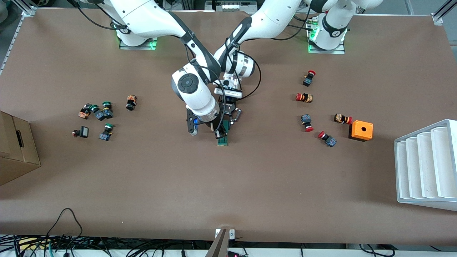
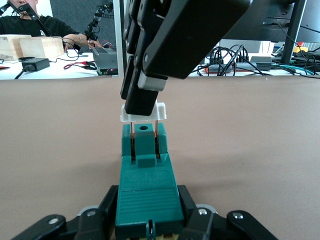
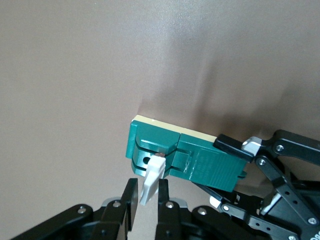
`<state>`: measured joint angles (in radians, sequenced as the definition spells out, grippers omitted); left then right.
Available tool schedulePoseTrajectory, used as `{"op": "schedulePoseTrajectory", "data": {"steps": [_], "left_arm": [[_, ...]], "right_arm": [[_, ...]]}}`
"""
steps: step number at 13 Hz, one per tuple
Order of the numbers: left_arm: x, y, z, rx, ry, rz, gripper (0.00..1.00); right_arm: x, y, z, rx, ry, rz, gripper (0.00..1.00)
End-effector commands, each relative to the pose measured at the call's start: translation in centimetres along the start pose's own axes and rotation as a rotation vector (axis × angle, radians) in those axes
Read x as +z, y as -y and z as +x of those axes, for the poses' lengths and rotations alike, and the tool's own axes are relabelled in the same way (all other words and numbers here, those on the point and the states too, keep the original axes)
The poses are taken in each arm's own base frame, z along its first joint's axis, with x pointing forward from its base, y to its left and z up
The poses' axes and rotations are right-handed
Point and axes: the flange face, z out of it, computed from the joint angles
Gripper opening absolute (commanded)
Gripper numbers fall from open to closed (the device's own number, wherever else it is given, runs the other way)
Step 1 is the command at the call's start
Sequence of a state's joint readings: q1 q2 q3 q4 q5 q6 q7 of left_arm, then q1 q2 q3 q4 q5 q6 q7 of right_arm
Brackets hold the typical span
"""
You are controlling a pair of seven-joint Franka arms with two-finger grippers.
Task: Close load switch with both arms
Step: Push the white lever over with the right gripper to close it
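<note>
The load switch (image 1: 224,142), a narrow dark-green block, lies on the brown table at mid-table. My left gripper (image 2: 147,220) is shut on the ribbed end of its green body (image 2: 147,185); in the front view that gripper (image 1: 228,119) sits low over the switch. My right gripper (image 3: 148,197) comes down from above and is shut on the white end piece (image 3: 152,177). The white end piece (image 2: 161,111) stands raised off the green body on two copper blades. In the front view my right gripper (image 1: 220,135) hides most of the switch.
Several red-capped push buttons (image 1: 305,97) and an orange box with a hole (image 1: 360,130) lie toward the left arm's end. Green-capped push buttons (image 1: 103,110) and a cardboard box (image 1: 16,146) are at the right arm's end. A white stepped tray (image 1: 426,166) stands past the orange box.
</note>
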<state>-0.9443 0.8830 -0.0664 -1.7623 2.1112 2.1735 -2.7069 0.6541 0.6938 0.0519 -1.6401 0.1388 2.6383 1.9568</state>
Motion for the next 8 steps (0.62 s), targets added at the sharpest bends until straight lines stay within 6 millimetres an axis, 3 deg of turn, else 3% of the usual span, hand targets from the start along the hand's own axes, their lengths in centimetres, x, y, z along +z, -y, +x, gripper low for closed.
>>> {"op": "schedulePoseTrajectory", "data": {"steps": [1,8], "left_arm": [[1.2,-0.7,0.3,-0.023,-0.028,-0.017,0.47],[1.3,-0.6,-0.1,-0.020,-0.025,-0.016,0.47]], "right_arm": [[-0.1,1.0,0.5,0.012,-0.005,0.000,0.22],[0.0,2.1,0.9,0.025,0.000,0.014,0.25]]}}
